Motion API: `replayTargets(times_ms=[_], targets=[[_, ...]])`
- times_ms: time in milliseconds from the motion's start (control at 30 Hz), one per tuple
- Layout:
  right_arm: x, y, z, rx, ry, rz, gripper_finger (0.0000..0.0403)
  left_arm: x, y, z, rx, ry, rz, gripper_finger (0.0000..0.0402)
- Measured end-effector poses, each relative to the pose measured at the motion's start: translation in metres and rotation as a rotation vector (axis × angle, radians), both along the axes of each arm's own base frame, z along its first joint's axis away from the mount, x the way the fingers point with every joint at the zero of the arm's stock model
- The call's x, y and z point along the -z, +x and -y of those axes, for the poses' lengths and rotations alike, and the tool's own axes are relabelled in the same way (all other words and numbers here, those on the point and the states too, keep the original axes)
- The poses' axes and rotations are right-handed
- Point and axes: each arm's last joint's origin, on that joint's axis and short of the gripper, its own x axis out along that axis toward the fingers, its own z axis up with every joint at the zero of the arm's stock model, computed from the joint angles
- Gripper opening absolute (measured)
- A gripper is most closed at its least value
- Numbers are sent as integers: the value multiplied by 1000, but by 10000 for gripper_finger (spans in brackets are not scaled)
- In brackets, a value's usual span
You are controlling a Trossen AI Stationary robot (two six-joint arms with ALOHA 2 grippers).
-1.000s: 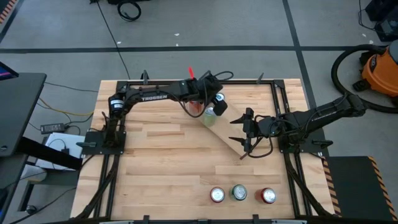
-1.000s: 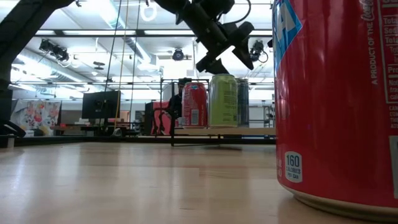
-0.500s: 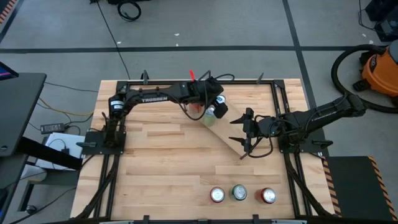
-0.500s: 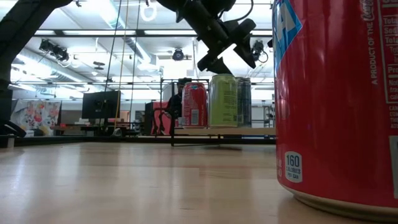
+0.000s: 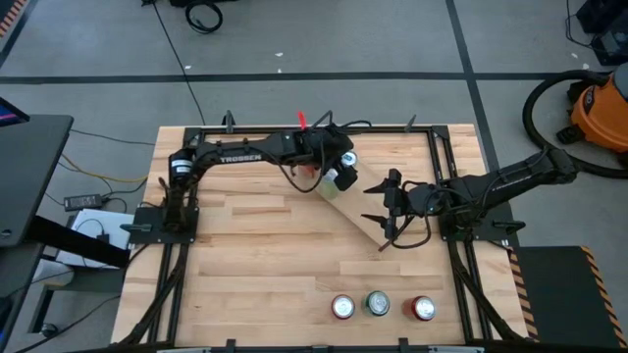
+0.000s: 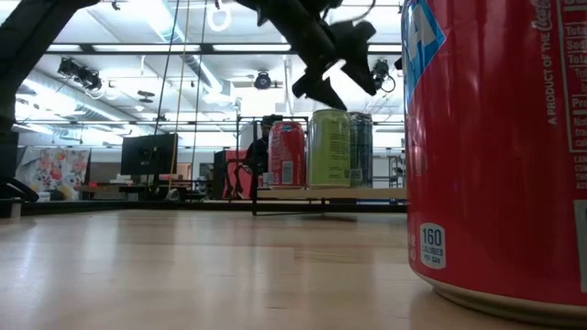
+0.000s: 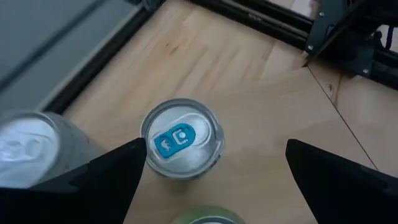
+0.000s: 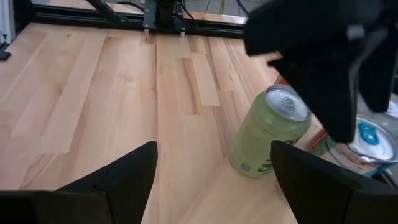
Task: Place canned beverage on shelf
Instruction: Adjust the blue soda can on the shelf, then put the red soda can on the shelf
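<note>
A glossy red can is cropped at the near counter edge. Farther off, three cylindrical cans are seen on the light-wood shelf, green can foremost. Left pincer is spread, empty, above them; right pincer likewise spread.

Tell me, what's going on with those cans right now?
Left gripper open, above blue-tabbed can on shelf. Right gripper open, idle beside shelf. Three cans wait at table edge.

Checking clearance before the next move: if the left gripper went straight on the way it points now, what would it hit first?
Probably the can with the blue tab: it stands off centre between the open left gripper fingers, directly below on the shelf. Depth is unclear.
</note>
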Motion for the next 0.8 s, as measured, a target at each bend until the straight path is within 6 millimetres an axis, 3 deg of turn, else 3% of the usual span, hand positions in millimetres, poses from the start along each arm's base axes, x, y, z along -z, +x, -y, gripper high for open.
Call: replayTargets(times_ms=[167,333,567,800], targets=[[-4,-4,-4,-24,-15,17,323,-27,-7,13,22,138,48,398],[-15,-21,-10,-38,-22,71,323,-27,-6,42,83,201,6,398],[-24,-54,-9,-38,56,89,323,-25,-10,97,177,231,-66,398],[-25,-58,-16,-68,76,102,323,-24,-19,164,296,169,-58,398]])
